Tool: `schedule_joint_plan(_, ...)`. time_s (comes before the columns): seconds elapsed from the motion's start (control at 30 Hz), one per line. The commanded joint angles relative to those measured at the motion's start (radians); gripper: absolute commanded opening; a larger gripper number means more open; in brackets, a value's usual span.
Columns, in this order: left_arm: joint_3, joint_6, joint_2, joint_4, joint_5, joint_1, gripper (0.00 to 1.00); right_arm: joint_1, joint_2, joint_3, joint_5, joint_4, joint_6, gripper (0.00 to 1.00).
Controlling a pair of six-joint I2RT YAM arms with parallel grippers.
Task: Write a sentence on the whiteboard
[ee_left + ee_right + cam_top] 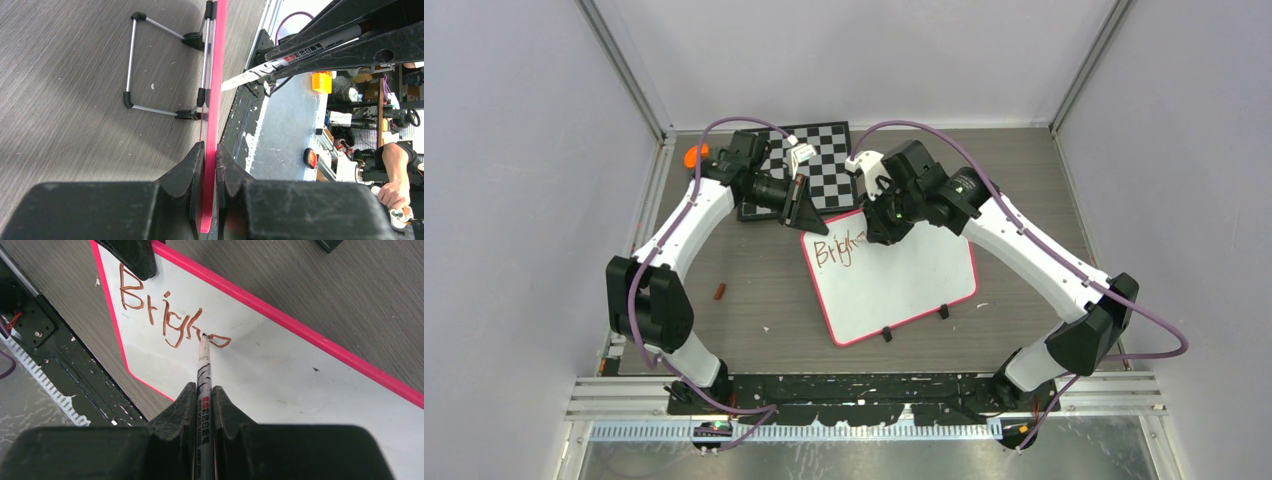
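Grey tabletop (754,300) bears the pink-rimmed white whiteboard (914,285), clamped by your left jaws. Right jaws grip the white marker (204,365); heavy pressure could twist the board.

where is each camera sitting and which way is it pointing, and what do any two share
Top external: fixed above and behind the arms, looking down on the table; both arms show whole, the whiteboard between them.
Left wrist: on the left arm, looking along the left gripper, shut on the whiteboard's pink rim, seen edge-on.
Right wrist: on the right arm, looking down the right gripper, shut on the marker, its tip at the sentence.
Shared: both wrist views show the marker and whiteboard.
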Motion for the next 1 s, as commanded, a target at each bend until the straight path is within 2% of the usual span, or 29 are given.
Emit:
schedule_joint_plan(0.0, 0.019, -0.017, -0.028, -0.019, -0.018, 0.000, 0.00, 0.005, 0.001, 0.030, 0.028, 0.032, -0.006, 0.00)
schedule_joint_plan(0.23, 0.021, -0.017, -0.027, -0.019, -0.018, 0.000, 0.00, -0.016, -0.013, 0.023, 0.059, 0.015, -0.016, 0.00)
schedule_joint_plan(0.97, 0.027, -0.017, -0.025, -0.019, -0.016, -0.001, 0.00, -0.016, -0.002, 0.103, 0.019, 0.004, -0.019, 0.00)
